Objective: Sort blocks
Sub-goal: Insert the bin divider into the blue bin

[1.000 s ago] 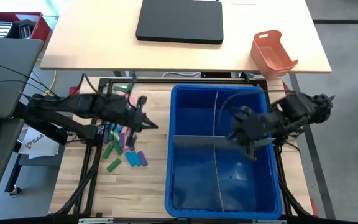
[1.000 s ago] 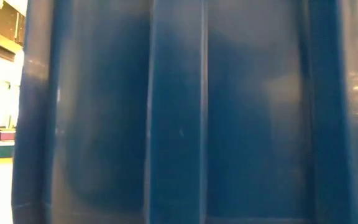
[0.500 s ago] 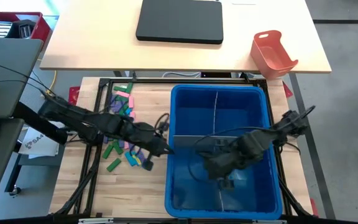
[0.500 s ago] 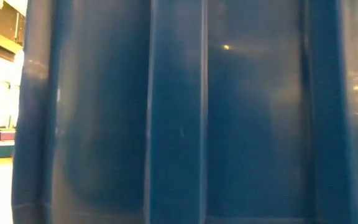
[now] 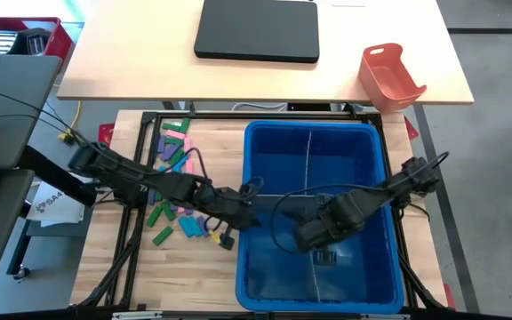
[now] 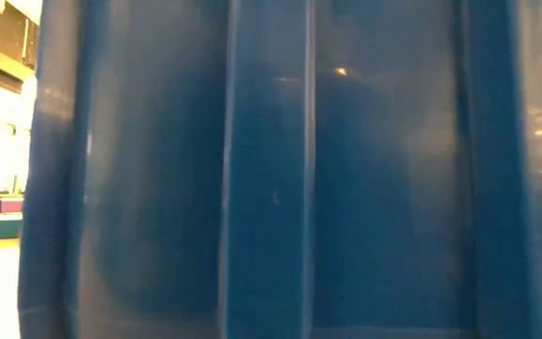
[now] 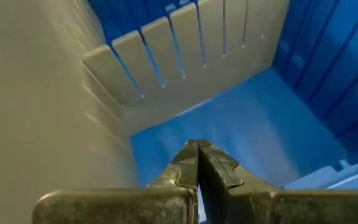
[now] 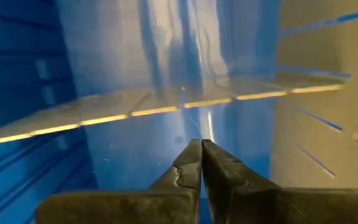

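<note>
**Both arms reach into an empty blue bin as blocks wait outside**

High view: The left gripper (image 5: 249,206), a second ago hovering over the blocks (image 5: 174,191), now reaches across the near-left rim of the blue bin (image 5: 254,138). The right gripper (image 5: 302,236) has swung from the bin's right side to its middle, beside the grey divider (image 5: 309,169). The green, pink, purple and blue pieces lie scattered on the wooden table (image 5: 194,267) left of the bin, with none visible inside it. By this reading, sorting has barely begun.

Low view: The bin's blue wall fills most of the frame, unchanged.

Left wrist view: The left fingers (image 7: 188,165) are pressed together, holding nothing, above a bare blue compartment floor bounded by slotted grey dividers.

Right wrist view: The right fingers (image 8: 191,163), closed over the last second, meet tip to tip with nothing between them, above an empty compartment.

Printed lettering shows on a white item at the left of the high view.
</note>
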Action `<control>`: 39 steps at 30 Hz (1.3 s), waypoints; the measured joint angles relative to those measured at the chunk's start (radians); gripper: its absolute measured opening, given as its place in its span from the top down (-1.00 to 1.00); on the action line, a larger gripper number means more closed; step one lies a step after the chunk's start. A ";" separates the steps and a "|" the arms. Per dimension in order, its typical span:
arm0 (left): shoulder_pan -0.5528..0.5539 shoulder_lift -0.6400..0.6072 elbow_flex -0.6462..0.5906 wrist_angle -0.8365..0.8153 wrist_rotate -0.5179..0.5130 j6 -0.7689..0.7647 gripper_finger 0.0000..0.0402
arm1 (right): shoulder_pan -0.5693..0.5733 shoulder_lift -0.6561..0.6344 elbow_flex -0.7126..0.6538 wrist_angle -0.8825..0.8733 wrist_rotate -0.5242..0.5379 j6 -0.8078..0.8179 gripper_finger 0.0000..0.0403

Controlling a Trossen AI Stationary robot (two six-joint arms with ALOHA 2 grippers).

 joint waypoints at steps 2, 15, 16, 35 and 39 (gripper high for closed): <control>0.000 0.006 0.000 0.003 -0.008 0.009 1.00 | 0.009 -0.005 -0.049 0.016 0.031 -0.013 0.99; -0.001 0.006 0.000 0.055 -0.047 0.045 1.00 | 0.099 -0.143 -0.398 0.248 0.076 0.227 1.00; -0.005 0.000 -0.001 0.068 -0.047 0.049 1.00 | 0.104 -0.165 -0.402 0.243 0.092 0.248 1.00; 0.092 -0.045 0.091 0.153 -0.048 0.082 1.00 | 0.133 -0.357 -0.312 0.132 0.770 0.404 1.00; 0.129 -0.044 0.062 0.146 -0.047 0.056 1.00 | 0.095 -0.361 -0.345 0.062 0.745 0.458 1.00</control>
